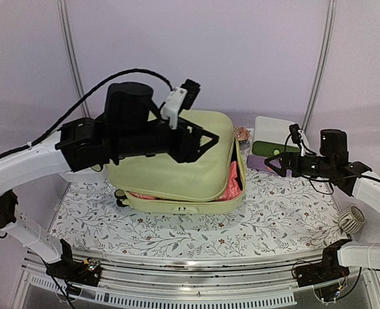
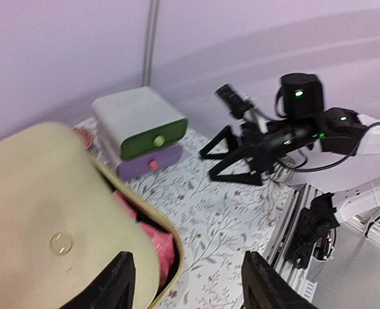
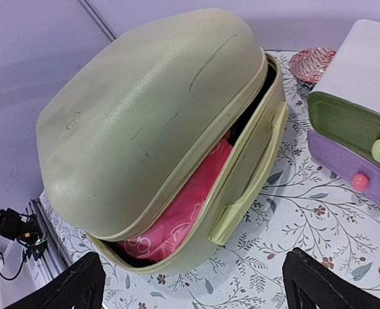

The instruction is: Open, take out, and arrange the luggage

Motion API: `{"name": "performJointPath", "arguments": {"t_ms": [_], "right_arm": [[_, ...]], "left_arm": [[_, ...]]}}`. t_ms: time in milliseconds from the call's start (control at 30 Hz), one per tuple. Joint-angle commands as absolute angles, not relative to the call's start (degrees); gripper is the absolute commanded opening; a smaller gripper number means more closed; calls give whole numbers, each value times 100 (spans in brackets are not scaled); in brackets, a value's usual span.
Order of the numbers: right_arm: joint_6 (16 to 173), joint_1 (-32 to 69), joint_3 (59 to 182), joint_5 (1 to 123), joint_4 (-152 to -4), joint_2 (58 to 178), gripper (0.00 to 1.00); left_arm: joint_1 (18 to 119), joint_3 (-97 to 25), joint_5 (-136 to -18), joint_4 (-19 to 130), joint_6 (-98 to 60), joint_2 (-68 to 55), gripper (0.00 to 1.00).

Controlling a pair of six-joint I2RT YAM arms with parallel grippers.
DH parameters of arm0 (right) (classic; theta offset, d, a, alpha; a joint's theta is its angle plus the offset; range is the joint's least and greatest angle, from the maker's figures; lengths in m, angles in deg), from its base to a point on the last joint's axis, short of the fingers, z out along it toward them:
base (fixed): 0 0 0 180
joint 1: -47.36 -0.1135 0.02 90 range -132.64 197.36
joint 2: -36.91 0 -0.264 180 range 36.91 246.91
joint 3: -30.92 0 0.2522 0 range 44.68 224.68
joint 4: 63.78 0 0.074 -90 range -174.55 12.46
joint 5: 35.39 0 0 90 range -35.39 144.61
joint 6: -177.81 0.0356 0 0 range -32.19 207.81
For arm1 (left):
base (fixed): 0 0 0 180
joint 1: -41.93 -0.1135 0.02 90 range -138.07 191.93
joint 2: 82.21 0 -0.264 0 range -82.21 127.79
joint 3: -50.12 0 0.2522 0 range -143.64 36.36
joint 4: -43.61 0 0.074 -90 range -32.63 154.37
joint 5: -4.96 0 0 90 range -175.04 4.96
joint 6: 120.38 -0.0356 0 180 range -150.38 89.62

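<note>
**Luggage lies ajar in the middle of the table, both pincers released**

The luggage (image 1: 177, 164), a pale yellow-green hard-shell case, lies flat in the middle of the table (image 1: 286, 219), which is covered by a cloth with small flowers and leaves. Its lid (image 3: 151, 122) is lifted only a little, so a narrow gap runs along the front and the right side. In this gap a pink cloth (image 3: 183, 209) with a light pattern shows. A pale handle (image 3: 251, 174) sits on the lower shell, on the side that faces the right arm.

The left gripper (image 1: 210, 138) hangs over the lid, near its right edge. In the left wrist view its two fingers (image 2: 120, 283) stand well apart with nothing between them, so it is released. Below them are the corner of the lid and the flowered cloth. Whether a finger touches the lid, I cannot tell.

The right gripper (image 1: 271, 161) is to the right of the luggage, apart from it and pointing toward it. Its fingers (image 3: 80, 283) are spread wide and hold nothing.

Behind the right gripper stands a white drawer box (image 1: 276, 129), with a green drawer (image 3: 344, 125) above a purple drawer (image 3: 357, 174). A small reddish dish (image 3: 312, 61) lies between the box and the back of the luggage. A small white ribbed round object sits at the right edge of the table.
</note>
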State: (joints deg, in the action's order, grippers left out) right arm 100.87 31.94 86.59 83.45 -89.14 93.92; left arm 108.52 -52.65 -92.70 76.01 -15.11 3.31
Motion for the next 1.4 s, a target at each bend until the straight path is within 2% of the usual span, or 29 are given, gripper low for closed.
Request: {"name": "performJointPath", "arguments": {"t_ms": [0,167,267,333,400,633,700,733,867,1033,1233,1367], "right_arm": [[9959,2832,8572,8542,-8689,9472,99],[10078,2675,8557,8509,-8443,9748,99],[10255,2592,8441,8464,-8116,9813,98],[10364,2513,8365,8485,-7873,9853,98],[10450,2395,8347,8497,-7665,9932,97],[10473,1983,8449,8300,-7441,10214,97],[10507,1916,8411,8275,-7306,10238,97],[10541,1884,8381,8274,-7234,10245,97],[10618,1744,8356,8235,-7043,10318,97],[10634,1579,8344,8203,-6840,10424,97],[10654,1418,8531,8177,-6682,10695,97],[10646,1345,8646,8155,-6624,10858,97]], "left_arm": [[10063,-3819,-9409,7908,-581,-662,59],[9238,-2542,-9686,8137,49,-2130,63],[8732,-1812,-9965,8342,760,-2911,71],[8412,-1250,-9930,8314,1125,-3434,71],[8058,-700,-9906,8366,1479,-3941,62],[7006,548,-9332,8221,2247,-4722,17],[6706,922,-8984,7909,2508,-4737,3],[6617,1107,-8870,7803,2689,-4713,0],[6246,1935,-8130,6644,3113,-4482,0],[6107,2591,-7883,4945,3271,-3915,0],[6046,2433,-7551,3633,3067,-2502,0],[6002,2366,-7545,2862,3011,-2027,0]]}}
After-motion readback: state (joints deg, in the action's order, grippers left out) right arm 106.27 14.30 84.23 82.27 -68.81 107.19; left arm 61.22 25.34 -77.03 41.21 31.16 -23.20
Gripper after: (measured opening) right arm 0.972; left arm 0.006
